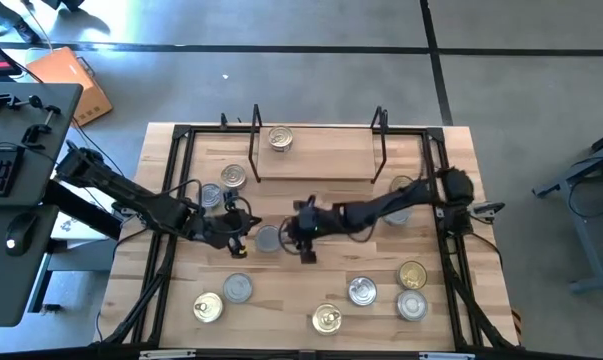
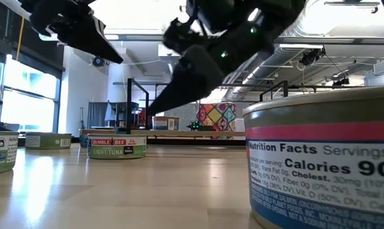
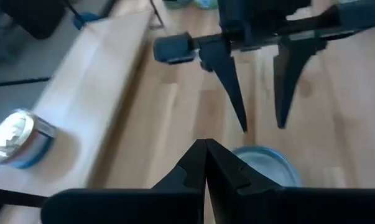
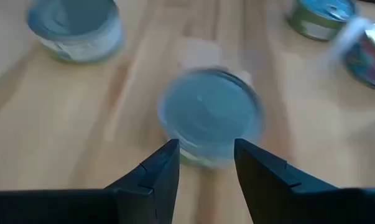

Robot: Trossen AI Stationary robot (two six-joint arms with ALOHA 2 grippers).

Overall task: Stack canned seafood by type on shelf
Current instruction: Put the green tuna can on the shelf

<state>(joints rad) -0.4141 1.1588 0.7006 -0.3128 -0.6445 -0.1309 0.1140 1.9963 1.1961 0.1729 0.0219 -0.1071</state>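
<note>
Reaching in from the table's left edge, the left gripper (image 1: 243, 240) hangs over the middle of the table (image 1: 311, 270) with its fingers (image 3: 203, 165) clenched together on nothing. Just beside it, toward the centre, lies a grey-lidded can (image 1: 268, 238), and the left wrist view shows that can (image 3: 262, 167) past the closed tips. On the can's other side the right gripper (image 1: 307, 250) reaches in from the right edge; its two fingers (image 4: 165, 168) stand apart with nothing between them, the grey lid (image 4: 210, 115) just ahead of the gap. The same pair of fingers shows in the left wrist view (image 3: 280, 81), pointing down above the can without touching it.

Other tins lie spread about. Near the left arm sit a blue-sided can (image 1: 211, 196) and a silver-lidded can (image 1: 234, 177). Toward the near edge, from left to right, lie a gold-lidded can (image 1: 209, 307), a grey can (image 1: 239, 288), another gold can (image 1: 327, 320), a silver can (image 1: 362, 291), and two cans near the right corner (image 1: 412, 275) (image 1: 412, 305). One more can (image 1: 401, 190) is partly hidden under the right arm.

The shelf (image 1: 316, 160) stands along the far edge, its wire uprights at either end, and one gold-lidded can (image 1: 279, 138) rests on it toward its left end.
</note>
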